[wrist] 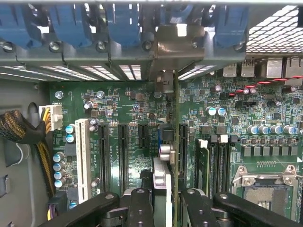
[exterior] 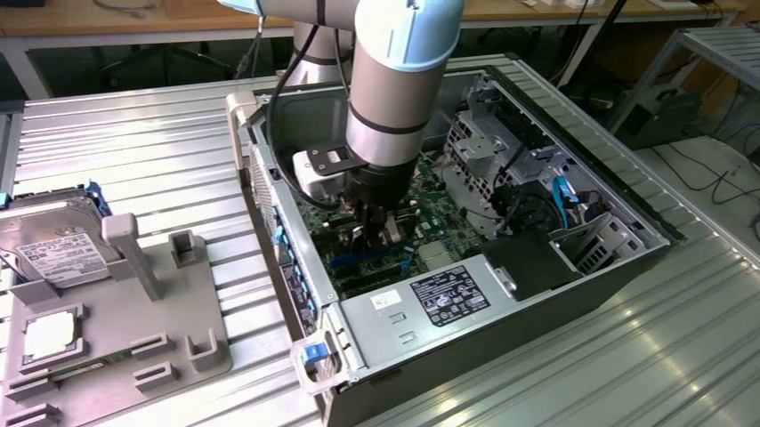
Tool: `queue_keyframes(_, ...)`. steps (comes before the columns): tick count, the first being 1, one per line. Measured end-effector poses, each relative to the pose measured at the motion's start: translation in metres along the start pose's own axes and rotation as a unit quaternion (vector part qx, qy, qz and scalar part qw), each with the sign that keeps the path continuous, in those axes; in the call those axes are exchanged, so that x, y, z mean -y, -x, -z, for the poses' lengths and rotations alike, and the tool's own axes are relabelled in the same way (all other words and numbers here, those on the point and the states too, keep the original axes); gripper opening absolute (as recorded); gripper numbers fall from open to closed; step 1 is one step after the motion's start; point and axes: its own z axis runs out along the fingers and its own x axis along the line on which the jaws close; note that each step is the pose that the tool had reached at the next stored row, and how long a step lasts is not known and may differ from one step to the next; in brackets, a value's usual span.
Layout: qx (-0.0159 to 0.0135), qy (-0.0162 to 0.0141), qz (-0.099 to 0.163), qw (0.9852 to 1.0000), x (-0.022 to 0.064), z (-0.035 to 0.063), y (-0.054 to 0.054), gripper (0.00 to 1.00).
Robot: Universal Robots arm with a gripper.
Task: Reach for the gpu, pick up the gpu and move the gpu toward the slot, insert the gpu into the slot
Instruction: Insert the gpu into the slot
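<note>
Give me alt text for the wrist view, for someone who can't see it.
The gripper holds the gpu edge-on, standing upright over the green motherboard inside an open computer case. The card runs from the black fingers up to the rear wall, where its metal bracket sits among blue clips. Black expansion slots lie parallel beside it.

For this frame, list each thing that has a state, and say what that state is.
gpu: held edge-on between the fingers, standing over the motherboard.
gripper: shut on the gpu.
computer case: side open, interior exposed.
processor socket: empty.
hard drive: resting on the fixture outside the case.
</note>
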Motion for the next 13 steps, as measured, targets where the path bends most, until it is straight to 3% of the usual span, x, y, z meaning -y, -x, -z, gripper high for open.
queue_keyframes(13,-0.0001,0.0002,0.000,1.0000,-0.0003,-0.0048,-0.0002,0.28)
